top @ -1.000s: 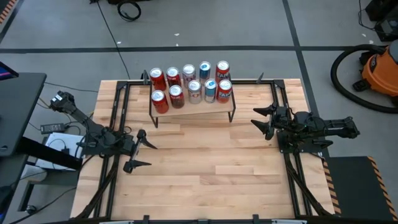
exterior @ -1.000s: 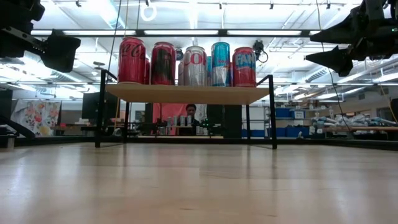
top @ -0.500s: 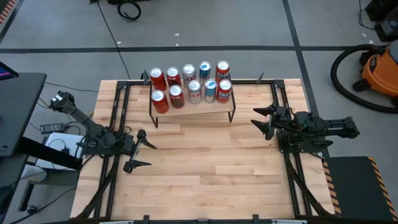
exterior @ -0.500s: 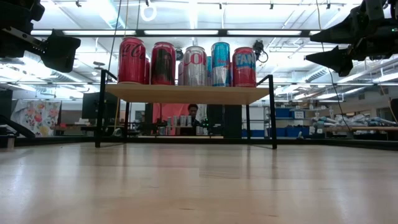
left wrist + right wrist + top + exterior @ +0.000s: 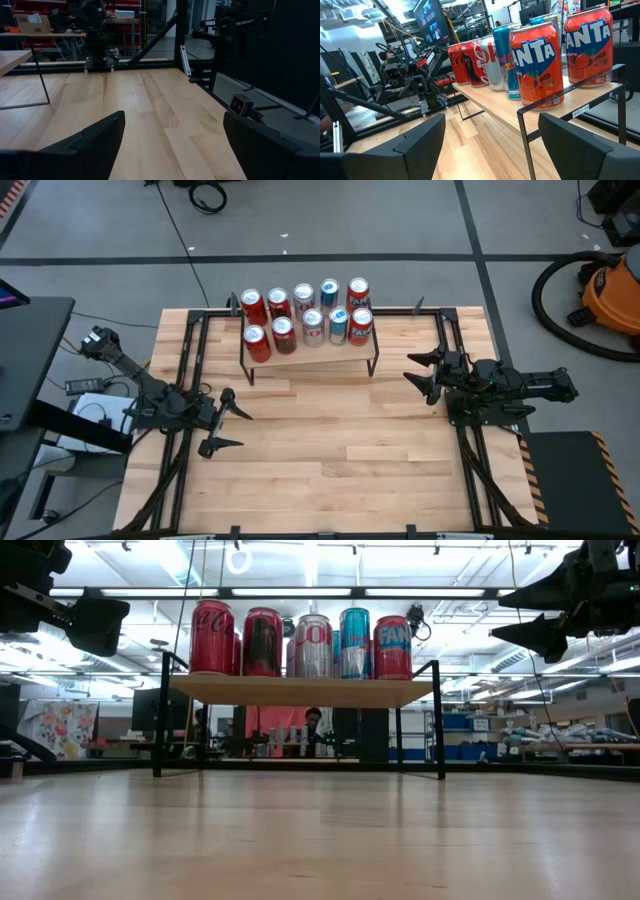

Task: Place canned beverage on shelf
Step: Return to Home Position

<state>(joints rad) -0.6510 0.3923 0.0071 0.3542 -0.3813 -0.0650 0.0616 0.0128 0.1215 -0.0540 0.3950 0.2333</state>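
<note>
So the shelf (image 5: 318,353) sits at the far edge of the table (image 5: 330,465) and it's fully loaded: 10 cans (image 5: 313,326) upright on it in 2 rows of 5. Going along the shelf from 1 end to the other, it's red cans (image 5: 256,340) for the first 2 columns, then silver cans (image 5: 304,297), blue cans (image 5: 338,325) and orange Fanta cans (image 5: 537,67) at the other end, each one with its match right behind it. Nothing's tipped and nothing's hanging off the board as far as I can see. The right gripper (image 5: 413,371) hangs in the air just past the Fanta end of the shelf, a bit toward the open table side, fingers spread wide with nothing in them, pointing at the cans. The left gripper (image 5: 238,428) is well away from the shelf, out past its red-can end and over the open table, also spread wide and empty. In the low view, a person (image 5: 313,720) shows far back in the room, under the shelf board.
</note>
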